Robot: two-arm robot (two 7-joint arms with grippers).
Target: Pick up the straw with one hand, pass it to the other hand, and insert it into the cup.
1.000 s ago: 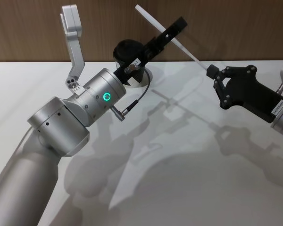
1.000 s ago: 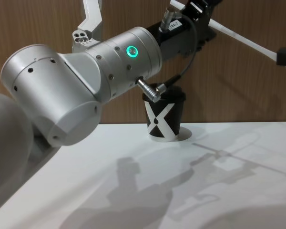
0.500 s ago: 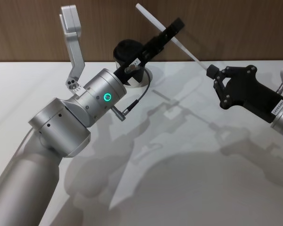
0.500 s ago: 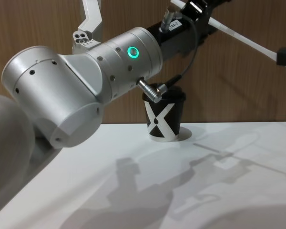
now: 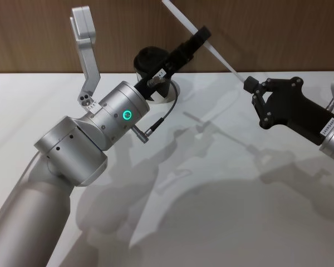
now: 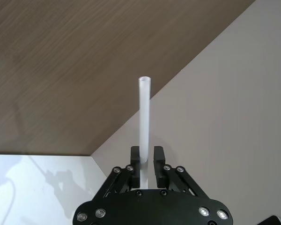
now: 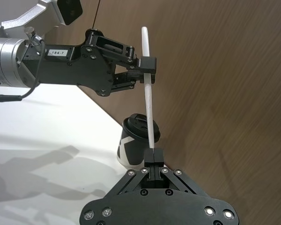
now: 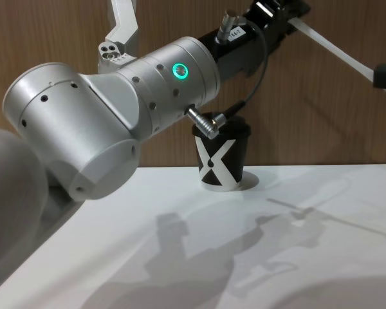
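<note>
Now mid-handover | left claw [image 5: 202,36] open around the straw, right claw [image 5: 249,85] pinches it | pending: insertion into the cup [image 8: 222,161] at tabletop [image 5: 222,211] far edge

— The arms, how are they?
— Left gripper [image 5: 202,35] reaches up and forward; right gripper [image 5: 249,84] sits lower at the right. Only the right pinches the straw [image 5: 222,58] between closed fingers; the left's fingers are open around it.
</note>
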